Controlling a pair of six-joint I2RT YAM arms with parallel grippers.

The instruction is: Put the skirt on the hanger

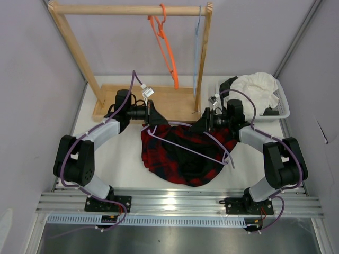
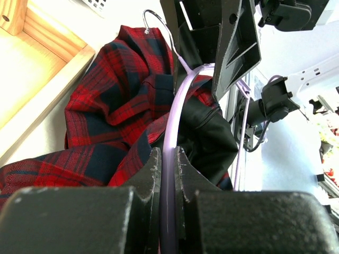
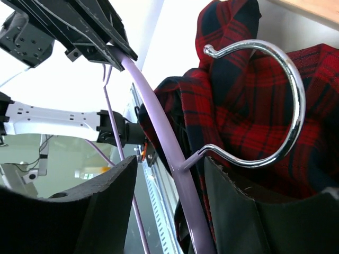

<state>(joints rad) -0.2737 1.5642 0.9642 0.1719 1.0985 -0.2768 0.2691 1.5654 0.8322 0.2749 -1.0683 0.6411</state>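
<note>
The red and black plaid skirt (image 1: 183,156) lies crumpled on the table between the two arms. The lavender hanger (image 1: 190,151) is held up above it, and its chrome hook (image 3: 294,100) sticks out free in the air. My left gripper (image 1: 153,119) is shut on one arm of the hanger (image 2: 170,132), which is pinched between its fingertips (image 2: 168,159). My right gripper (image 1: 204,123) is open. Its jaws stand on either side of the hanger (image 3: 159,121) near the hook's neck, and neither pad presses on it. The skirt also shows in the left wrist view (image 2: 106,106) and the right wrist view (image 3: 249,121).
A wooden rack (image 1: 127,9) stands at the back on a wooden base (image 1: 169,100). It carries an orange hanger (image 1: 167,47) and a pale blue hanger (image 1: 197,47). A white basket (image 1: 283,103) holding a white garment (image 1: 257,87) sits at the back right.
</note>
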